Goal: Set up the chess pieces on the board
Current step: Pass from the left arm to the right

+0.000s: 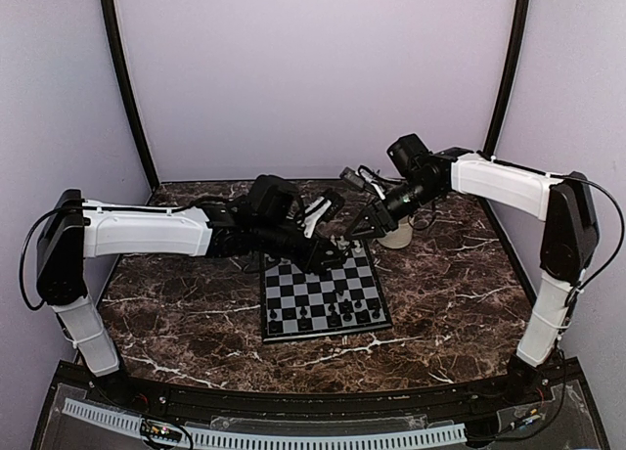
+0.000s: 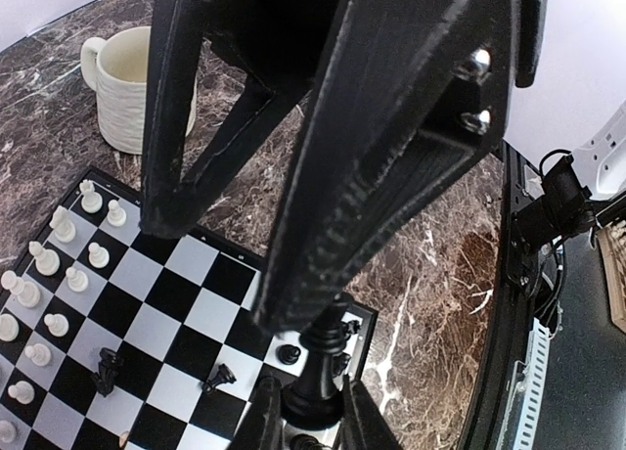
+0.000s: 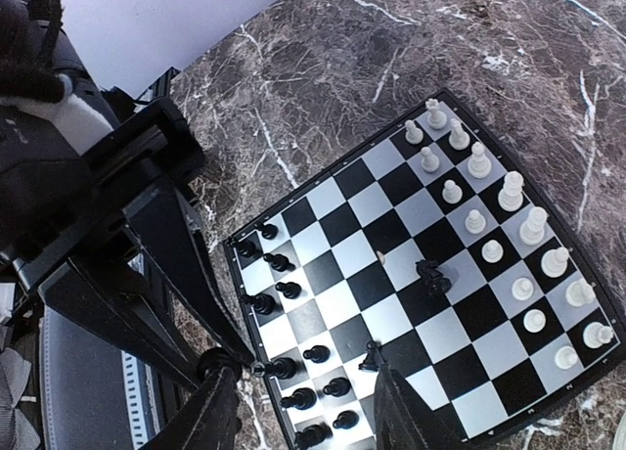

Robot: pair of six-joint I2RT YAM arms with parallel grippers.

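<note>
My left gripper [image 2: 309,382] is shut on the base of a tall black chess piece [image 2: 323,357], held above the board's [image 2: 196,303] black-side corner. My right gripper [image 3: 303,372] stands open over the black rows, and one of its fingers [image 2: 391,157] hangs right by the held piece's top. White pieces [image 3: 489,235] fill two rows on one side, and black pieces [image 3: 293,303] line the opposite side. A black knight [image 3: 430,274] stands mid-board. One small black piece [image 3: 372,357] lies tipped over. In the top view both grippers [image 1: 342,230] meet above the board's [image 1: 323,293] far edge.
A cream mug [image 1: 396,237] stands on the dark marble table just beyond the board's far right corner, also in the left wrist view as the mug [image 2: 127,88]. Walls enclose the table on three sides. A cable chain [image 1: 264,435] runs along the near edge.
</note>
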